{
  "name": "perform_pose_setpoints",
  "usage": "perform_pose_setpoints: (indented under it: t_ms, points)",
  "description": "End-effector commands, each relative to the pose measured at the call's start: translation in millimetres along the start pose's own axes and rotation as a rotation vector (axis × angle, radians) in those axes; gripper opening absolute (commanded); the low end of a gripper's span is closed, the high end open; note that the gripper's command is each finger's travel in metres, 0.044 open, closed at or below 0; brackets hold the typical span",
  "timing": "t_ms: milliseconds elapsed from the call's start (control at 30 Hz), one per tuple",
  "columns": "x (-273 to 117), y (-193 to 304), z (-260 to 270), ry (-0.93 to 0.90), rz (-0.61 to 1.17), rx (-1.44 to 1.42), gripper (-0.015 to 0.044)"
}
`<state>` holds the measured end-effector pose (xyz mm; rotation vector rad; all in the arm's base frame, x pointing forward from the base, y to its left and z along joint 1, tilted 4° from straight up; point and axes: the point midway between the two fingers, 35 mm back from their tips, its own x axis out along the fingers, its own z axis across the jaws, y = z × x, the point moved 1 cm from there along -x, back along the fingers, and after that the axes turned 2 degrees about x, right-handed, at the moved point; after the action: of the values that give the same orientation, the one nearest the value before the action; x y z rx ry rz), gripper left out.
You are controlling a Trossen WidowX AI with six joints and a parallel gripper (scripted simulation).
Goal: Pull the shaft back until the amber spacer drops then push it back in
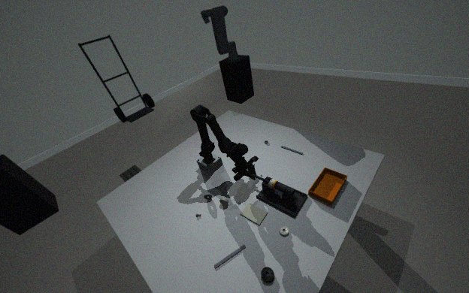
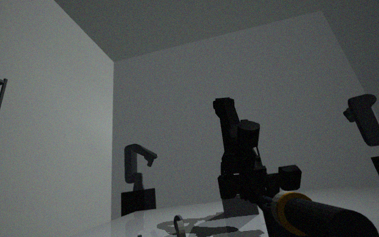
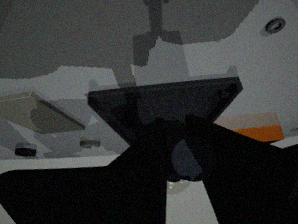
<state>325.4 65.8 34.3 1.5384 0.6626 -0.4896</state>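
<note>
The dark housing block (image 1: 287,192) (image 2: 328,216) stands on a black base plate (image 1: 295,214) (image 3: 165,95). The amber spacer (image 1: 274,182) (image 2: 280,209) sits against the housing's near end, around the shaft line, with a white spacer (image 1: 271,183) (image 2: 277,199) beside it on the gripper's side. The grey shaft (image 1: 258,177) (image 2: 266,199) runs from the spacers to my gripper. My gripper (image 1: 254,175) (image 3: 174,123) is shut on the shaft's outer end, whose round face shows between the fingers in the wrist view. How far the shaft reaches into the housing is hidden.
An orange tray (image 1: 321,199) (image 3: 262,133) stands beyond the base plate. A cream tile (image 1: 253,215) (image 3: 42,116) lies in front of it. A white ring (image 1: 284,231), a dark ring (image 1: 267,276) and two grey rods (image 1: 230,257) (image 1: 292,150) lie farther off on the table.
</note>
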Motion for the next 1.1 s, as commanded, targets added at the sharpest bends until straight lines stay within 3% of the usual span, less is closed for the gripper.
perform_pose_setpoints:
  t_ms: [0,1067]
  points:
    - [-0.4,-0.8,0.1,-0.001,-0.001,0.003,0.0]
    - [-2.7,-3.1,0.2,-0.001,-0.001,0.003,0.0]
